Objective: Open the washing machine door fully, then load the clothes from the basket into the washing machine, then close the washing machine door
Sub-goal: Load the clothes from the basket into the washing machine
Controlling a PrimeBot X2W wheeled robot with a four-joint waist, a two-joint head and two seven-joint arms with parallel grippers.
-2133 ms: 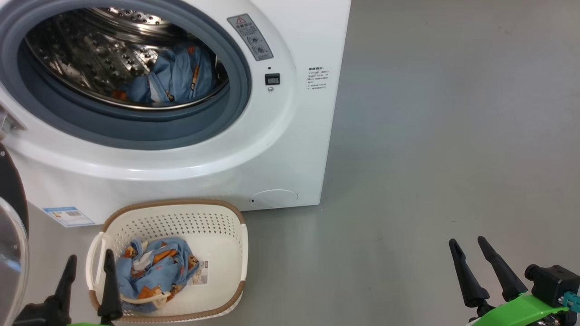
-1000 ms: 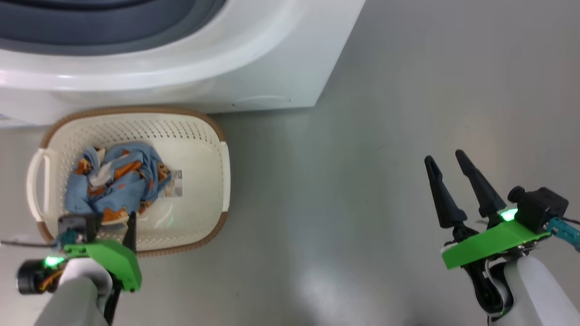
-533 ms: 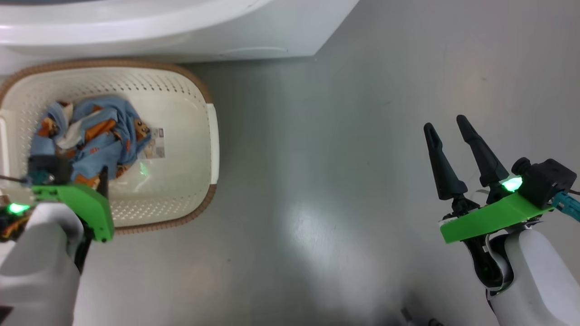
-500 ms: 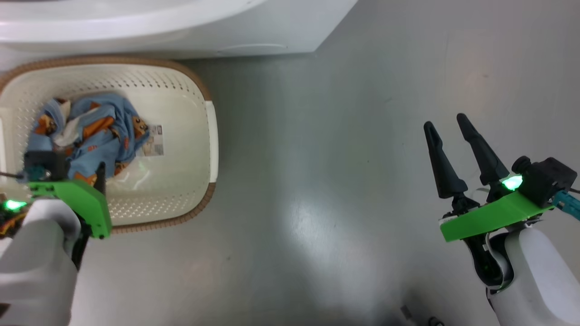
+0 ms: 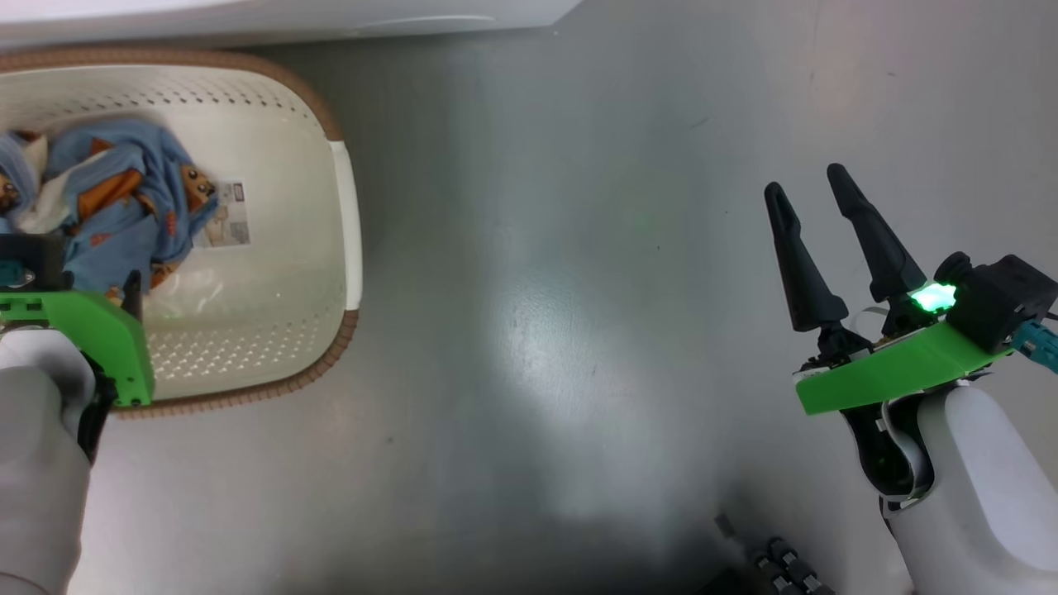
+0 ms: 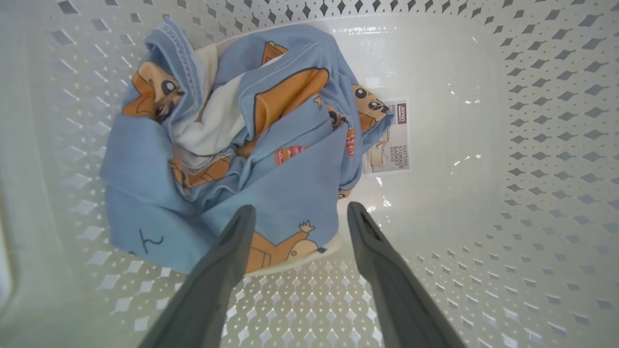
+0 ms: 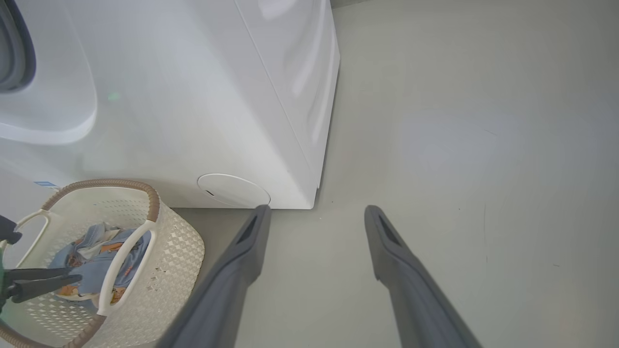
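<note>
Inside the basket, the left jaws have come down over the clothes, spread wide like the right jaws.

Grey floor, as I view it: smooth and faintly glossy. A pale glare patch lies left of the right gripper; faint scuff marks sit just beyond its fingertips.

Basket, washing machine on floor

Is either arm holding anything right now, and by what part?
Nothing is held. The left gripper is open over the clothes in the basket; the right gripper is open above the floor.
</note>
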